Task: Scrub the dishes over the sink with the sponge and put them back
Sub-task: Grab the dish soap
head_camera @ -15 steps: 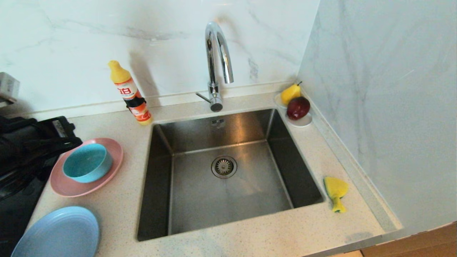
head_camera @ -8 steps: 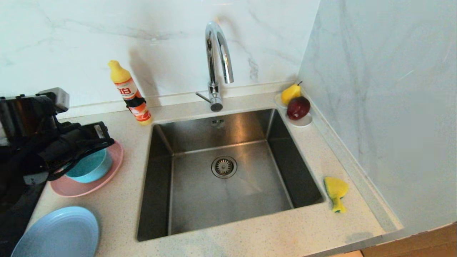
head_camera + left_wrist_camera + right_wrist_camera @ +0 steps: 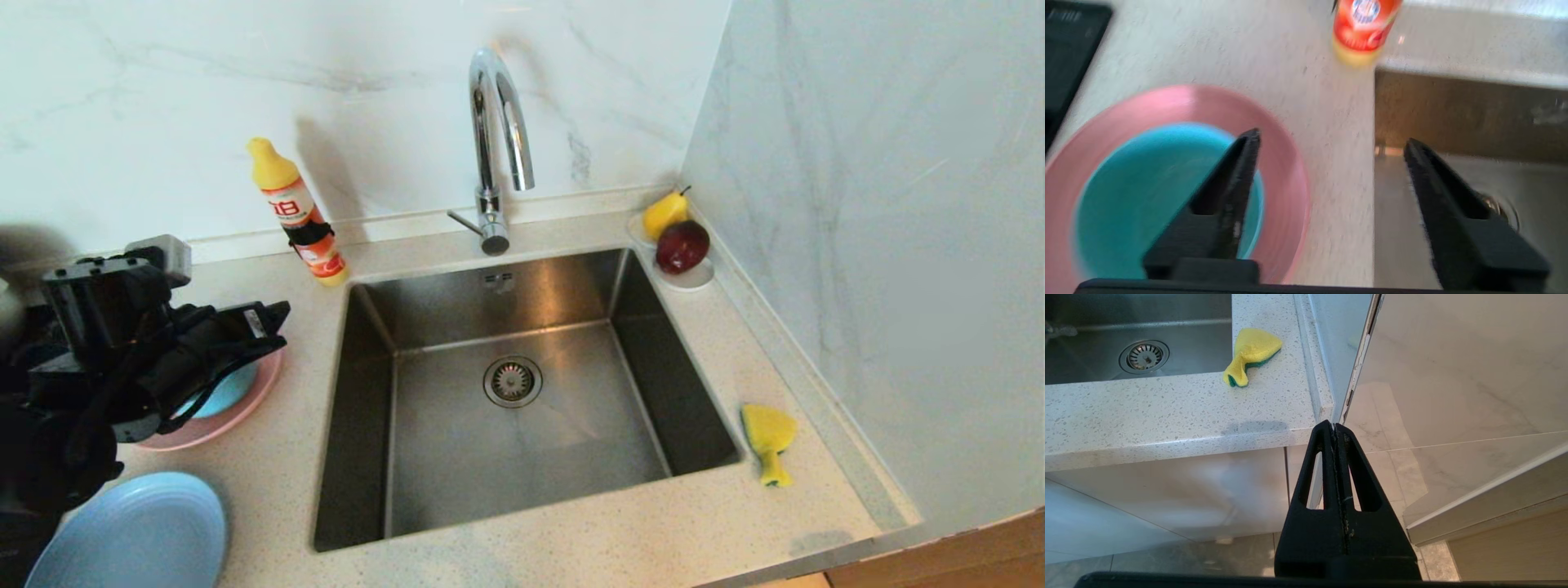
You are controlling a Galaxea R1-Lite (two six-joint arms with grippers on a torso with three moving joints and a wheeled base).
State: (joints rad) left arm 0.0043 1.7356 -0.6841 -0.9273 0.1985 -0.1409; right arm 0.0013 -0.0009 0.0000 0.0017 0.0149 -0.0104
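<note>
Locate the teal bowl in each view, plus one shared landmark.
Head view: teal bowl on the pink plate left of the sink, mostly hidden by the left gripper.
Left wrist view: bowl inside the plate, behind one of the fingers.
Right wrist view: not in it.
Shared landmark: drain strainer.

Left arm in from left side, reaching forward over counter, wrist pitched down. Left gripper jaws spread wide, nothing between them; one finger over teal bowl, other over sink edge. Right arm parked low, off counter's front edge, outside head view. Right gripper jaws pressed together, empty, tips pointing up toward counter corner
</note>
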